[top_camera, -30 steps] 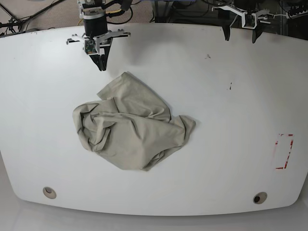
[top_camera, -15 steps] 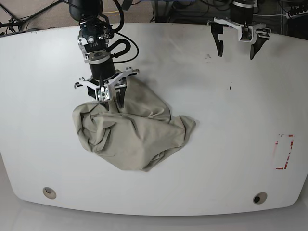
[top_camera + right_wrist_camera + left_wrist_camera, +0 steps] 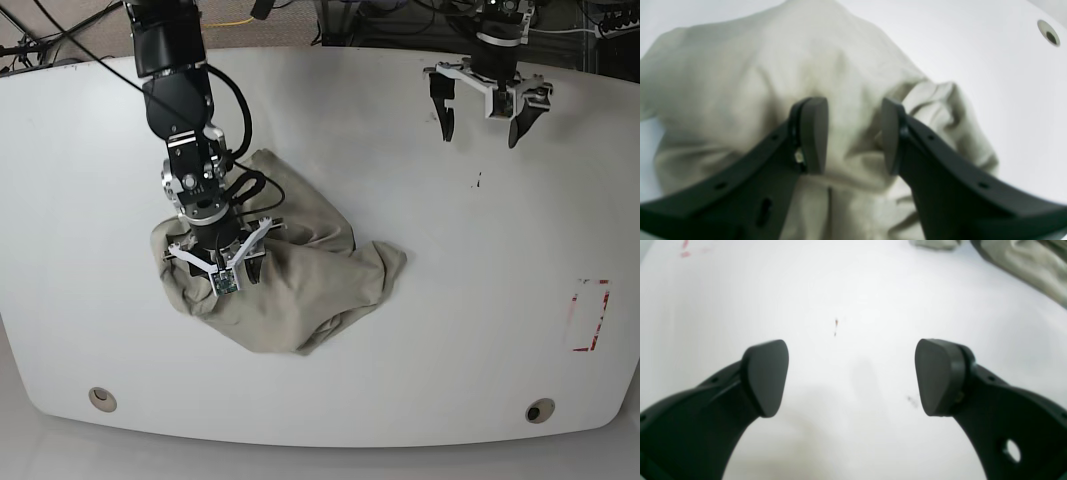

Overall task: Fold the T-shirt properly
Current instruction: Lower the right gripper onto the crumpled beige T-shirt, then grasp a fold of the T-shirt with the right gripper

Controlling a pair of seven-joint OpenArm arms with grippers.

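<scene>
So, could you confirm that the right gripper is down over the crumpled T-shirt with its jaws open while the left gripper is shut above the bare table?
Not quite: the left gripper is open, its jaws standing wide apart above the bare table, as the left wrist view shows. The rest holds: the right gripper is down over the crumpled T-shirt, jaws open.

Black arms, white brackets; black curved fingers (image 3: 765,376), rounded pads, black cables.
</scene>
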